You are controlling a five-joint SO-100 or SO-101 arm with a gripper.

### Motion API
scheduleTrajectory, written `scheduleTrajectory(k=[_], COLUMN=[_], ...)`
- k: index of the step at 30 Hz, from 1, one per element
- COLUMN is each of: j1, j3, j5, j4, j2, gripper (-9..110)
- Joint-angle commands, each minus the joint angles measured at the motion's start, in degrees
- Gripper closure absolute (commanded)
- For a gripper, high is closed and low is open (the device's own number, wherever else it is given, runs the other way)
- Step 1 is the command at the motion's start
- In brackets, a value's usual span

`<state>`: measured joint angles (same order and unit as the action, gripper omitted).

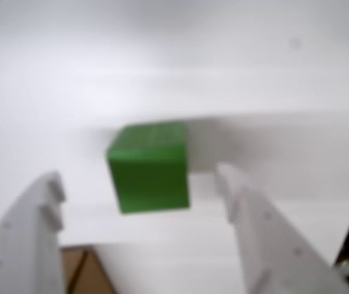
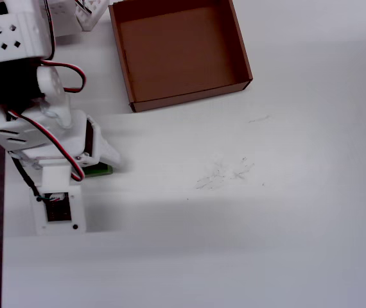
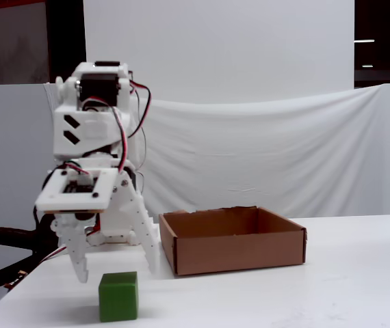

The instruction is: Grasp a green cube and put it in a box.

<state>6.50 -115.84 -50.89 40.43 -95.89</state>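
Your end effector (image 1: 141, 190) hangs spread, fingers flanking the green cube (image 1: 150, 168) on the bench (image 3: 332, 287); it looks light, rigid: pinch 2 opposite flat sides

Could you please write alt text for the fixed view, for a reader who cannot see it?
A white robot arm's open tool hangs just above a green cube on a white table. A shallow brown cardboard box sits to the right, empty as far as shown, before a white cloth backdrop.

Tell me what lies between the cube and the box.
Only bare white table separates the cube from the box in the fixed view.
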Motion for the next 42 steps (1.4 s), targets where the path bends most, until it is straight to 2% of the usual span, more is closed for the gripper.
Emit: scheduleTrajectory(k=[1, 7, 15, 22, 31, 42], j1=[0.62, 0.88, 1.67, 2.81, 3.08, 2.02], j3=[-0.26, -3.87, -4.13, -4.39, -5.62, 2.99], j5=[0.0, 0.0, 0.0, 0.88, 1.05, 1.85], j4=[-2.29, -7.91, -7.12, -6.59, -7.03, 7.03], j2=[0.0, 1.14, 2.29, 2.46, 2.11, -4.04], gripper=[68, 70, 72, 83, 88, 89])
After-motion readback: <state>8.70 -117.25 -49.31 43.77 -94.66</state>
